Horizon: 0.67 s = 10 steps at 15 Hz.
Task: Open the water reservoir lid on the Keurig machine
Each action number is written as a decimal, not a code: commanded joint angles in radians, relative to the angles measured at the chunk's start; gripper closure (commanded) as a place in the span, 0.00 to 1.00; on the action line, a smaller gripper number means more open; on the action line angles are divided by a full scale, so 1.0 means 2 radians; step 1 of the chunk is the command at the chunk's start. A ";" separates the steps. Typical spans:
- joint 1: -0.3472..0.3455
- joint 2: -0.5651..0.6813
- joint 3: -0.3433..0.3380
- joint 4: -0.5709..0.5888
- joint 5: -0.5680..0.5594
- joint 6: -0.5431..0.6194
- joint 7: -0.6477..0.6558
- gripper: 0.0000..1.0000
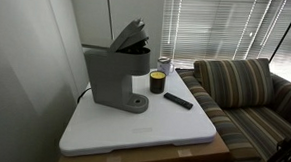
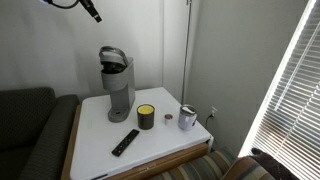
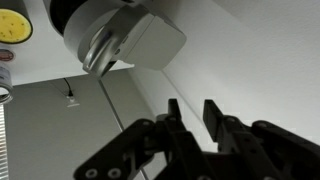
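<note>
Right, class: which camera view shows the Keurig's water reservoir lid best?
An exterior view: there the water reservoir lid shows in profile, tilted up above the Keurig machine. In an exterior view the lid looks small and foreshortened. The wrist view gives only a close look from above; machine partly cut off.

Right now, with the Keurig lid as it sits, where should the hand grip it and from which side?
Take the water reservoir lid by its raised free edge, above the round base of the Keurig machine. It tilts up from what looks like a rear hinge, so that lip is exposed. Come from the front, above; the hand is open.
</note>
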 commanded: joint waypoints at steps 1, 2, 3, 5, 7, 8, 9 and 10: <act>0.051 -0.023 -0.068 0.005 0.053 -0.040 -0.058 0.38; 0.020 -0.027 -0.041 0.005 0.045 -0.049 -0.049 0.32; 0.026 -0.032 -0.052 0.004 0.040 -0.060 -0.038 0.24; 0.025 -0.038 -0.058 0.001 0.023 -0.083 -0.015 0.11; 0.026 -0.040 -0.060 0.000 0.015 -0.104 0.003 0.01; 0.027 -0.040 -0.060 0.000 0.014 -0.113 0.011 0.00; 0.061 -0.041 -0.094 -0.001 0.020 -0.117 0.012 0.00; 0.065 -0.031 -0.095 0.005 0.026 -0.097 -0.002 0.01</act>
